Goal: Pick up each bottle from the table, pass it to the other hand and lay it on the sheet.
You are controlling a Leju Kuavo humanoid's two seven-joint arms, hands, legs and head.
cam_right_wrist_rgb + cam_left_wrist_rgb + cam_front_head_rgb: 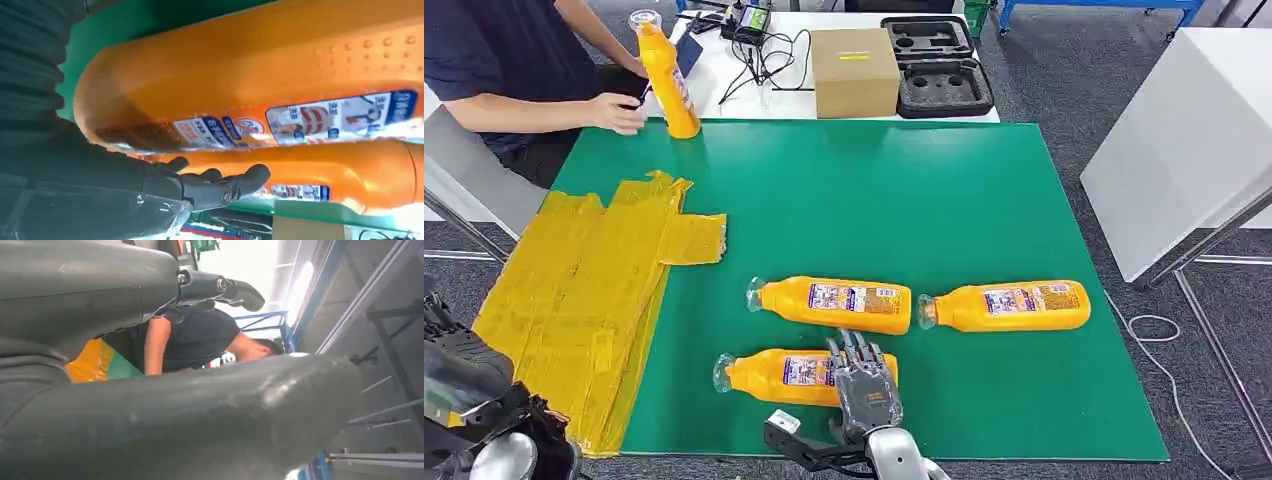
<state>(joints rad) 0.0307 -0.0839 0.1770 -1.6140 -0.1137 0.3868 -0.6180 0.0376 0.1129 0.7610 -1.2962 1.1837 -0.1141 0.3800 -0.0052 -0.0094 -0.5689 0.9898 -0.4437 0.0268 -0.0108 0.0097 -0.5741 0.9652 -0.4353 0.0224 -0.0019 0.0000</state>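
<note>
Three bottles lie on the green mat; right hand [865, 385] sits over the nearest bottle [799, 375], fingers spread, nothing gripped yet. Wrap mid-body, lift level, carry to 9 o'clock toward the yellow sheet [584, 300].

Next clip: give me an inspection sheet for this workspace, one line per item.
Surface: green mat on the table; yellow sheet along its left side.
Job's things: three orange bottles lying; a fourth upright, with a person's hand beside it.
Clutter: cardboard box, black foam case.
Hands: right hand over the nearest bottle, fingers spread; left hand empty.
Cables: black cables beyond the mat; white cable on the floor.
Surroundings: white table to the right.
</note>
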